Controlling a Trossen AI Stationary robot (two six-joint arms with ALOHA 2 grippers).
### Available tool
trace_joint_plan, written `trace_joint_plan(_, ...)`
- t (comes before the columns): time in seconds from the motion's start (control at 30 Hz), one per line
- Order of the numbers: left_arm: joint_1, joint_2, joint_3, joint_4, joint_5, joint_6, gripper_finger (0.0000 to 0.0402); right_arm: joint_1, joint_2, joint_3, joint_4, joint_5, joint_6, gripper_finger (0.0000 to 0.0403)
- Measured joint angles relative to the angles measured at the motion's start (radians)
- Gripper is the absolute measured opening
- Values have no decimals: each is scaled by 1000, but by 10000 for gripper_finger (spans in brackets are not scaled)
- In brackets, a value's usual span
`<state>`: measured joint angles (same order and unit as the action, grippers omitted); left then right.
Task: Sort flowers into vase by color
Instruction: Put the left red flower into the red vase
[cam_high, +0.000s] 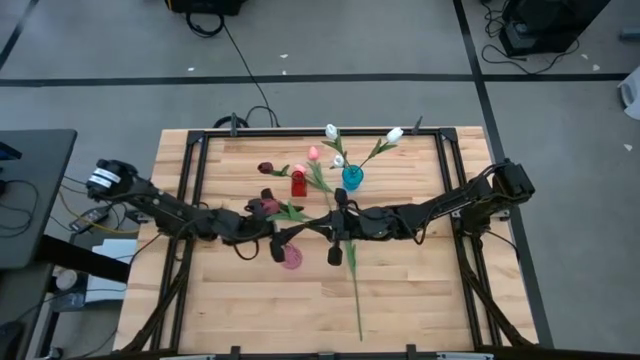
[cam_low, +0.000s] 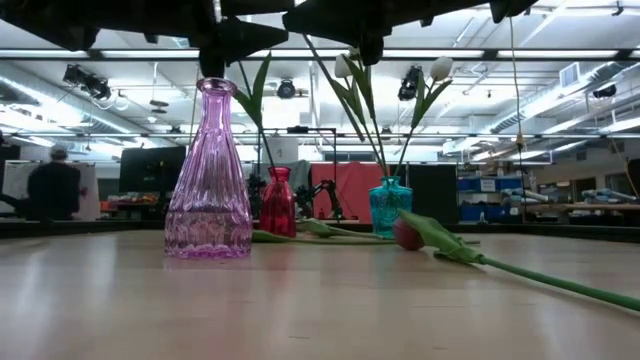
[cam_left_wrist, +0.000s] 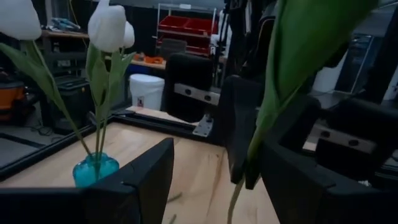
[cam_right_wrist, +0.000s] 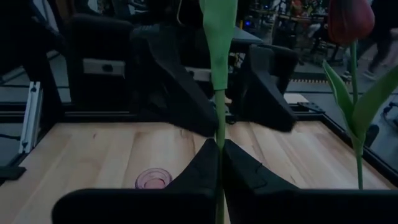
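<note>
My right gripper is shut on the green stem of a tulip held up over the table's middle. The tulip's leaf rises above the fingers. My left gripper faces it from the table's left. It is open, with one finger on either side of the same stem and touching nothing. The clear pink vase stands on the table just below and to the near side of both grippers; its mouth also shows in the right wrist view. In the high view the grippers meet near the table's centre, the left beside the right. My right gripper pinches the tulip's thin stem between its two fingers, below the leaf. The fingers come level from the table's right and lie across the stem. The stem stands nearly upright and clear of the table; its lower end is hidden below the fingers.
A teal vase holds white tulips at the far middle. A red vase stands left of it with tulips near it. One tulip lies flat on the table, its stem running toward the near edge. A person is in the room behind.
</note>
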<state>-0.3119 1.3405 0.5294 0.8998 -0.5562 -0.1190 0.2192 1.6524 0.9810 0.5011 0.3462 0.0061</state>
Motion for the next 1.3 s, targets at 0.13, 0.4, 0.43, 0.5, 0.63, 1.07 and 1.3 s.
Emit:
trace_joint_plan(0.13, 3, 37, 27, 6, 29, -4, 237, 0, 0, -1, -3, -1, -17, 20)
trace_joint_plan(0.4, 3, 61, 45, 35, 18, 38, 177, 0, 0, -1, -8, -7, -43, 24)
trace_joint_plan(0.43, 3, 61, 45, 35, 18, 41, 157, 0, 1, -1, -11, -7, -44, 27)
trace_joint_plan(0.5, 3, 61, 45, 31, 19, 60, 108, 2, 12, -1, -5, -7, -44, 35)
trace_joint_plan(0.63, 2, 54, 45, 2, 48, 87, 16, 1, 15, -1, -49, -56, -26, 62)
trace_joint_plan(1.07, -54, -233, 44, -430, -165, 148, 14, 4, 14, -167, 1, -27, 34, 88)
trace_joint_plan(1.3, 24, -220, 44, -431, -242, 315, 14, -1, 15, -243, 138, -33, 45, 88)
